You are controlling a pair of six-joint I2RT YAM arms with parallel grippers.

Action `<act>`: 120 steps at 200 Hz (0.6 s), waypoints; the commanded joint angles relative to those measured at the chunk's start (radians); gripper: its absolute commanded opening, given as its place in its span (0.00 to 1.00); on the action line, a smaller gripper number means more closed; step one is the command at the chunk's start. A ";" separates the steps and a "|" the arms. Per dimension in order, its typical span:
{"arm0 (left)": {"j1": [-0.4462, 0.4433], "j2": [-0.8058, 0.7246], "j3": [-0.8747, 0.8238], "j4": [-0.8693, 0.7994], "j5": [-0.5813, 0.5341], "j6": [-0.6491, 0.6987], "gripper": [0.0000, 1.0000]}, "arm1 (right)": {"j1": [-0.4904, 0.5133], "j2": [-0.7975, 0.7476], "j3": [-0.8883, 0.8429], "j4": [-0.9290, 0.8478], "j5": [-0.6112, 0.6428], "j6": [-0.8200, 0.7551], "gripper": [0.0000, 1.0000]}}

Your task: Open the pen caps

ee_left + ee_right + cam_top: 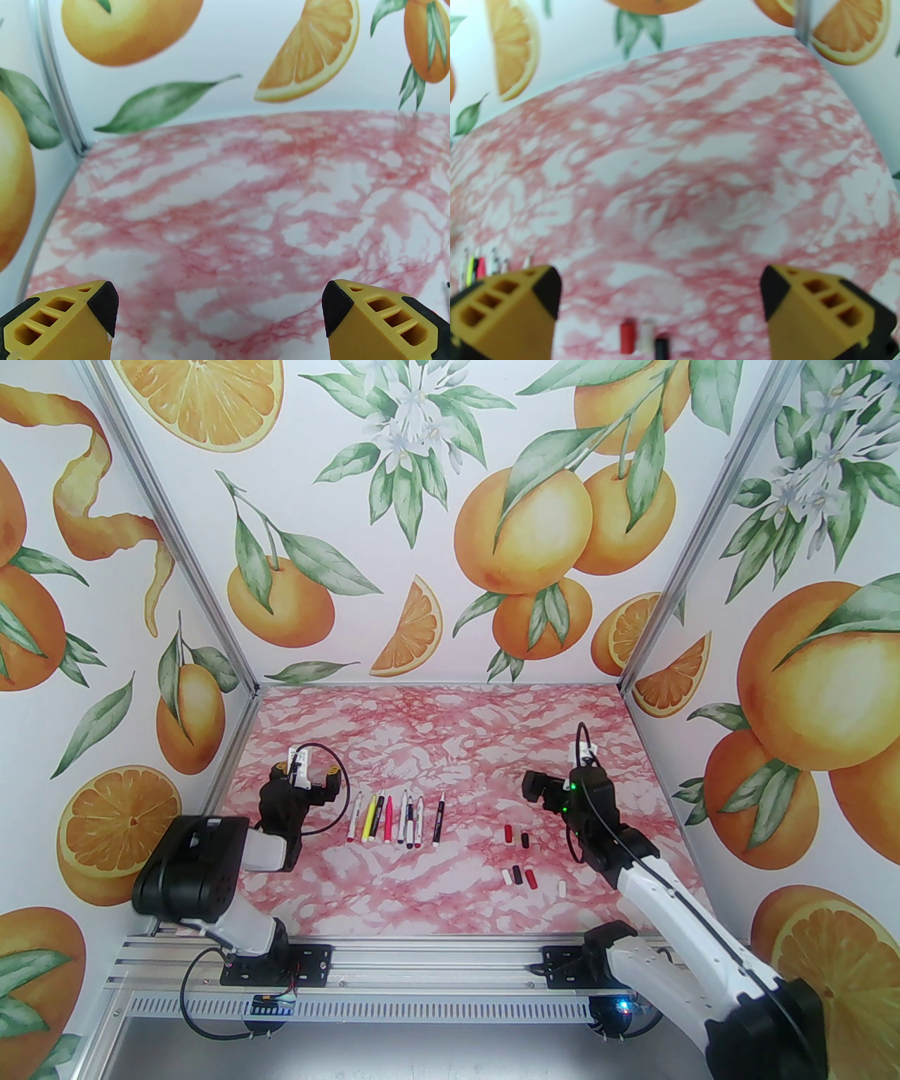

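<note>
My left gripper point(219, 313) is spread wide and holds nothing. My right gripper point(661, 299) is spread wide too, with nothing in it. The pen caps point(518, 875) lie loose on the pink bench point(436, 725), near my right gripper, apart from the row of pens point(389, 820).

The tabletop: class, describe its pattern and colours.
Pink-and-white marble veining on the tabletop, clearest in the top external view.

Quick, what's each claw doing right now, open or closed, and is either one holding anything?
Left claw: open, holding nothing.
Right claw: open, holding nothing.
</note>
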 commanded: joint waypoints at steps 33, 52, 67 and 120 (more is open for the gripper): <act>0.011 0.001 0.084 -0.076 0.069 0.014 1.00 | -0.079 0.013 -0.030 0.127 0.029 -0.038 1.00; 0.010 -0.003 0.084 -0.077 0.069 0.015 1.00 | -0.105 0.012 -0.060 0.173 0.057 -0.051 1.00; 0.011 -0.003 0.084 -0.080 0.069 0.014 1.00 | -0.123 0.010 -0.080 0.200 0.083 -0.064 1.00; 0.012 -0.005 0.085 -0.083 0.069 0.014 1.00 | -0.155 0.076 -0.162 0.412 0.154 -0.104 1.00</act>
